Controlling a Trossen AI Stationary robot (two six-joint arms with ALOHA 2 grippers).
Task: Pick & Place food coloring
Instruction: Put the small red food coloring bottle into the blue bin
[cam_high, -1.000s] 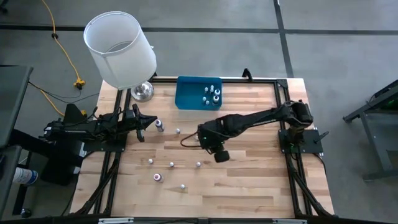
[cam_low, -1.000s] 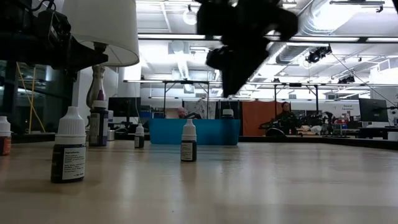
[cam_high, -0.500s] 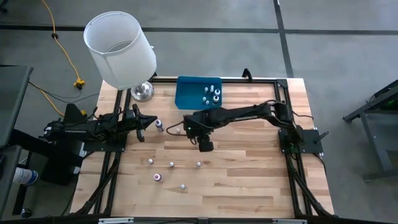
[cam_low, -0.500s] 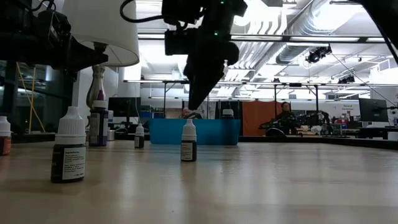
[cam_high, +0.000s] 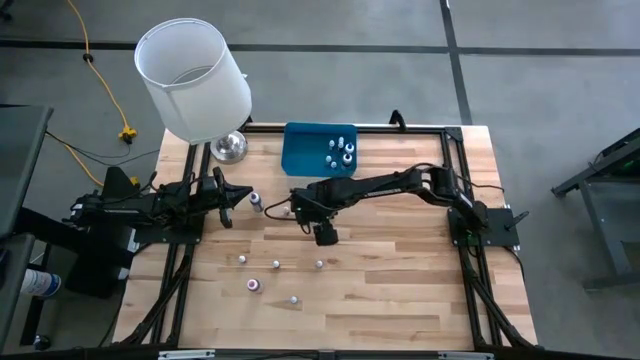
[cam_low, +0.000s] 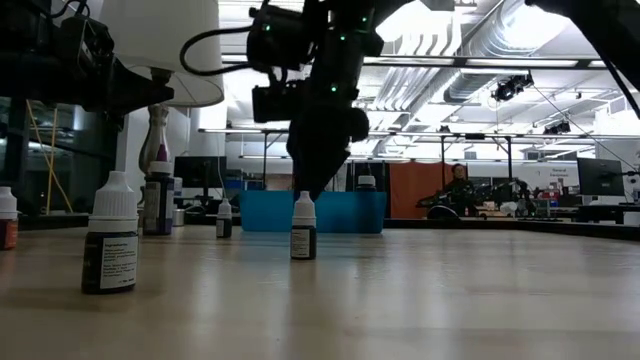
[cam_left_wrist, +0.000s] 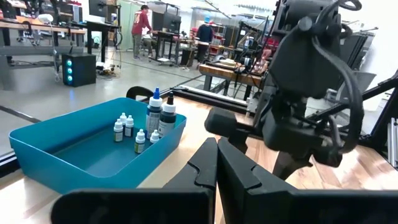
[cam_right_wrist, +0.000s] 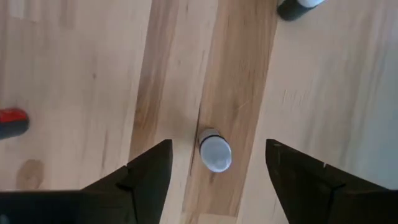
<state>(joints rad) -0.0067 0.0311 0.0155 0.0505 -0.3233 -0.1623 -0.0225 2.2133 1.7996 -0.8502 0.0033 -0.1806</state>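
High view: four small white-capped dropper bottles (cam_high: 276, 264) and one larger bottle stand loose on the near wooden worktop (cam_high: 400, 290). Farther, the right hand (cam_right_wrist: 214, 163) hovers wide open over another white-capped bottle (cam_right_wrist: 215, 152), gripping nothing. Left hand (cam_left_wrist: 216, 163) closed, empty. Farthest, blue plastic tray (cam_high: 300, 150).

bottle labels (cam_low: 304, 242): too small to read
corner bottle (cam_right_wrist: 297, 7): cut off by edge (its body and part of its cap show)
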